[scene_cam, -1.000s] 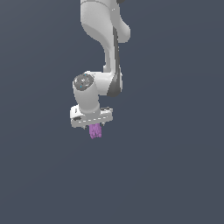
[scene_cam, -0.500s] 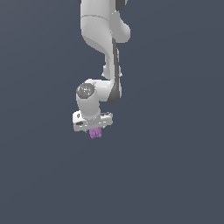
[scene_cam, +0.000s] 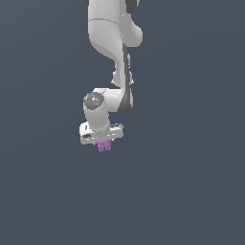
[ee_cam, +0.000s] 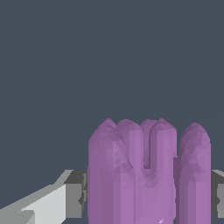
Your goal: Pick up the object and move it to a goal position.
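The object [scene_cam: 104, 146] is a small purple lumpy cluster of rounded lobes sitting just under the white hand of the arm, still resting on the ground. My gripper [scene_cam: 104, 145] is shut on it, with the fingers mostly hidden behind the lobes in the exterior view. In the wrist view the object [ee_cam: 146, 173] fills the lower middle of the picture, and a grey-and-white finger [ee_cam: 72, 192] presses against one side while the other finger [ee_cam: 217, 192] shows at the frame's edge. No goal marker shows in either view.
The white arm [scene_cam: 112, 43] comes down from the top of the exterior view. All around is a flat dark grey-blue surface with no other things on it.
The object has stayed almost in place over the last second. The gripper has come down around the object and closed on it.
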### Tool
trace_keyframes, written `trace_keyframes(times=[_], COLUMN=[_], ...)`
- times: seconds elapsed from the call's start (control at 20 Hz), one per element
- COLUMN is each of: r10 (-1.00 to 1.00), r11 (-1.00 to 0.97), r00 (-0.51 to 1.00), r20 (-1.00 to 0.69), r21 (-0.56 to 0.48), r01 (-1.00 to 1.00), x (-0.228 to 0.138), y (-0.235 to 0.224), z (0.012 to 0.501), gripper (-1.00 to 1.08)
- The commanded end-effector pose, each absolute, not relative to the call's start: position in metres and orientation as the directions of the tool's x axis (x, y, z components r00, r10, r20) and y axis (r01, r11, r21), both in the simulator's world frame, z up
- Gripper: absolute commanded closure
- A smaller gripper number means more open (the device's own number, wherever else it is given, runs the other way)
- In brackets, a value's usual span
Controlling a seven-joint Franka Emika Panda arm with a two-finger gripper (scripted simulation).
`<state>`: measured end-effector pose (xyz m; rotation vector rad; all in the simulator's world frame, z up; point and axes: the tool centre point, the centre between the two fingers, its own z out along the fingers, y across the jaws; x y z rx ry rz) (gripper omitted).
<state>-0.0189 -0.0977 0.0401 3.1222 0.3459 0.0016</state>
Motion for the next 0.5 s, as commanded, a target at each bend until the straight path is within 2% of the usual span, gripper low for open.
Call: trace_keyframes(times=[0.0,0.45], r10=[0.219,0.219], r11=[-0.976,-0.976], r00=[0.976,0.976], r20=[0.0,0.001], r21=[0.0,0.001], r01=[0.219,0.219], x=[-0.0192,-0.0211], y=[-0.0975,-0.1001], z=[0.0392,0.0487], gripper=[1.08,1.08])
